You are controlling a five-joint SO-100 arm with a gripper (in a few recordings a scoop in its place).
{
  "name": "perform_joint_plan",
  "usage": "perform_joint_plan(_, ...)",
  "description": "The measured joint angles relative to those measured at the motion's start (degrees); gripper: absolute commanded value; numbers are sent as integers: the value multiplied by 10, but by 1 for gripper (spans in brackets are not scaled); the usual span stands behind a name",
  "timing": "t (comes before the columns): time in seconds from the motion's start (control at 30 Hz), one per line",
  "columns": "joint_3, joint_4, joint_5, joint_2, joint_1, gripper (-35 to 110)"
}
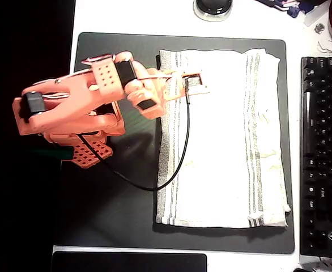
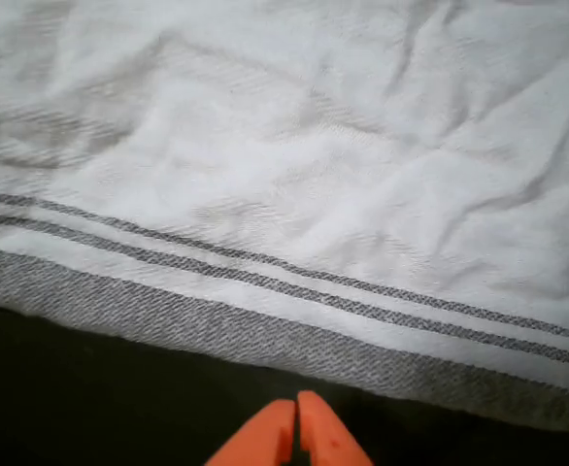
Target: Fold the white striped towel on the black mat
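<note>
White striped towel lying flat on black mat, occupying mat's right half in overhead view, lightly wrinkled, grey stripe groups running along left and right edges, already folded, uneven layer edges showing at right and bottom. Orange gripper poised over towel's upper-left portion in overhead view; in wrist view, fingertips seen over bare mat just short of the grey-banded hem, tips pressed together, nothing between them, so jaws closed and empty. Judged as withdrawal stage: towel already folded, empty gripper on its way clear of it. Next move likely calls for moving the arm away past the towel's top edge, leaving the cloth as it lies; care needed so thin fabric does not slip or bunch. Black cable from arm draped across towel's left edge and mat, possible nuisance if dragged under the fold. Count: one towel, one mat, one arm with one gripper, one cable loop. Around on white desk: one black keyboard just right of mat, one dark round object at top, one dark flat pad at bottom edge, some clutter at top right corner too small to identify.
</note>
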Motion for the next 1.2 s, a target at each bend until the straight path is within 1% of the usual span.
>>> perform_joint_plan(0.2, -130, -5, 72, -132, -59, 0)
perform_joint_plan(0.47, -324, 1, 143, -320, -101, 0)
perform_joint_plan(0.57, -389, 1, 157, -381, -122, 0)
perform_joint_plan(0.87, -541, 13, 168, -542, -134, 1)
perform_joint_plan(1.2, -671, 24, 196, -691, -137, 11)
